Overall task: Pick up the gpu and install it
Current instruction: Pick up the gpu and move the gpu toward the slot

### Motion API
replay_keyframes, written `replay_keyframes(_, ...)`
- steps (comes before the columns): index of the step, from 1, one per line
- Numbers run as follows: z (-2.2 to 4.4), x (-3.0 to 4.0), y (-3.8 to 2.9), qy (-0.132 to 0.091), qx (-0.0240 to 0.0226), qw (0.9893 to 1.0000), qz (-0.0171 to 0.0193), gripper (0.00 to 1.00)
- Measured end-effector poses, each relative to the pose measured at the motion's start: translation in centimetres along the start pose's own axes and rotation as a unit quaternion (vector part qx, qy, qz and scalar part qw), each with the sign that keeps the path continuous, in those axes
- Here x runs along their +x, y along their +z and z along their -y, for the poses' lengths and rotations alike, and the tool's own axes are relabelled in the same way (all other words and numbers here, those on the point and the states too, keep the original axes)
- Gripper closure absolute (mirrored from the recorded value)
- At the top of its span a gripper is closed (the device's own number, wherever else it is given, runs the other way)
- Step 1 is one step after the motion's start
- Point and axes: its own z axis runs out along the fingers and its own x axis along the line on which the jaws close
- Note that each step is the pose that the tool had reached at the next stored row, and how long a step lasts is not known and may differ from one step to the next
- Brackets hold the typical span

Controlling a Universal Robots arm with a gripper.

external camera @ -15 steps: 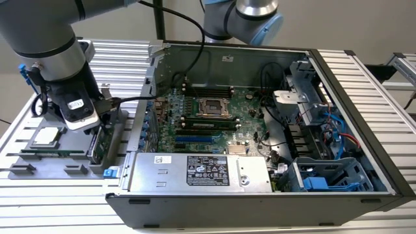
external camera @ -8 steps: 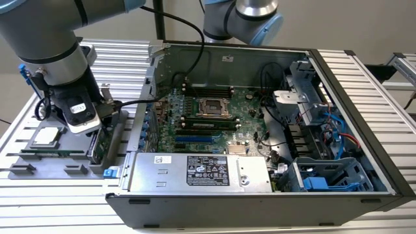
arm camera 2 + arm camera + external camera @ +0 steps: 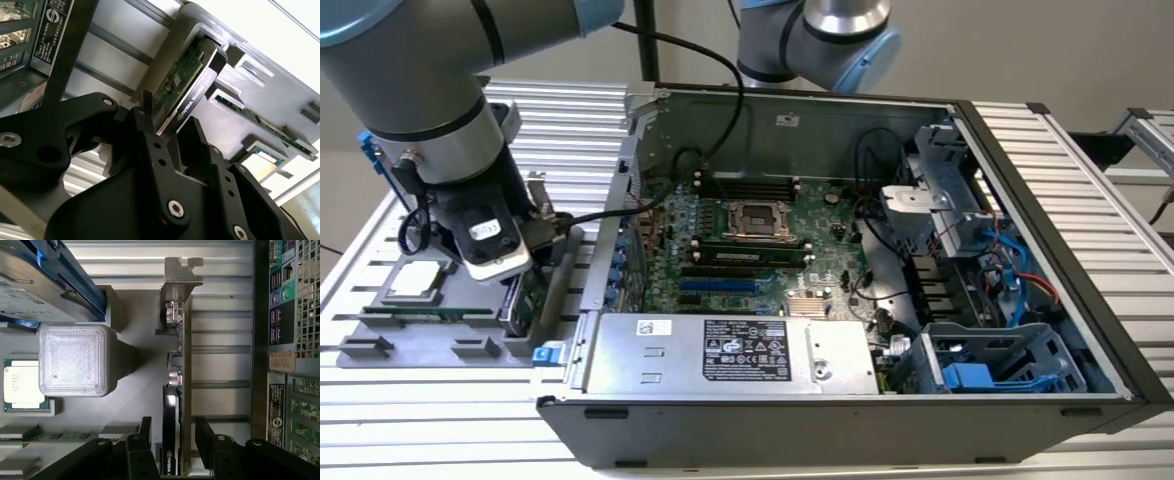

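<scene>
In the exterior view the arm reaches down over a grey tray (image 3: pixel 400 345) that lies on the slatted table (image 3: pixel 440 420), at the exterior view's left of the open computer case (image 3: pixel 854 420). The gpu (image 3: pixel 514 300) stands on its long edge in a slot of this tray, close beside the case wall, and it is not installed yet. This view also shows the inside of the case, with the motherboard (image 3: pixel 747 235) and the power supply (image 3: pixel 734 350). The first wrist view looks straight down on the card. The green board is on one side and the black cooler on the other, and the silver bracket (image 3: pixel 182 270) is at the far end. Here the gripper (image 3: pixel 174 424) is around the card with one finger on each side. The fingers (image 3: pixel 146 435) are spread open. One is almost at the green board, and a small dark gap separates the other from the cooler, so nothing is clamped. In the same view there are also the hard drive with blue rails (image 3: pixel 30 285), the processor chip (image 3: pixel 22 385) in its own pocket of the tray, and the rear panel (image 3: pixel 285 340) of the case. The second wrist view shows the black face of the cooler (image 3: pixel 197 92) from the side, between the two fingertips, and the card sits deep in its holder.
</scene>
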Motion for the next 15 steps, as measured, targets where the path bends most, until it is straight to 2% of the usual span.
replay_keyframes(4, 0.01, 0.01, 0.35, 0.0, 0.0, 1.0, 0.0, 0.0)
replay_keyframes(15, 0.0, 0.01, 0.35, 0.0, -0.0002, 1.0, 0.0, 0.0)
